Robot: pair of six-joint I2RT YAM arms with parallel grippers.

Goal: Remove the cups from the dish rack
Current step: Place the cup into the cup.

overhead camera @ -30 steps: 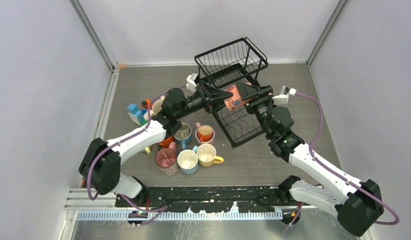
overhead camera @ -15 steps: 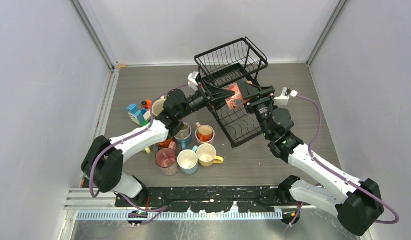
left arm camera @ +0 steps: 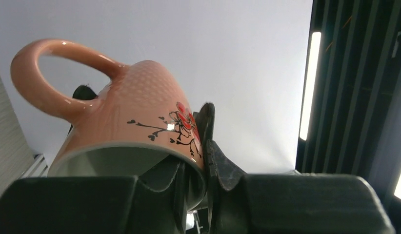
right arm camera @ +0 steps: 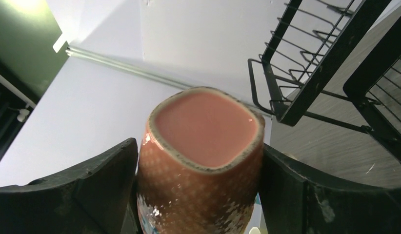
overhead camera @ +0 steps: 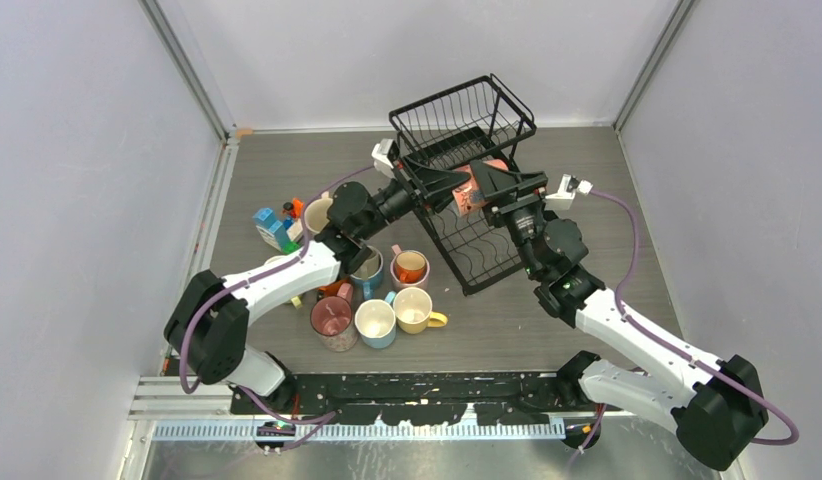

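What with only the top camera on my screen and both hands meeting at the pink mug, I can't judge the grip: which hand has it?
Observer: The left hand pinches the mug by its rim, one finger inside and one outside, beside the flower print.
Operator: And the right one?
Observer: The right hand has its fingers close along the mug's two sides, with the mug's base towards its camera. I can't tell whether they press.
Operator: Where is the handle?
Observer: In the left wrist view the handle sticks out on the side of the mug away from the pinched spot.
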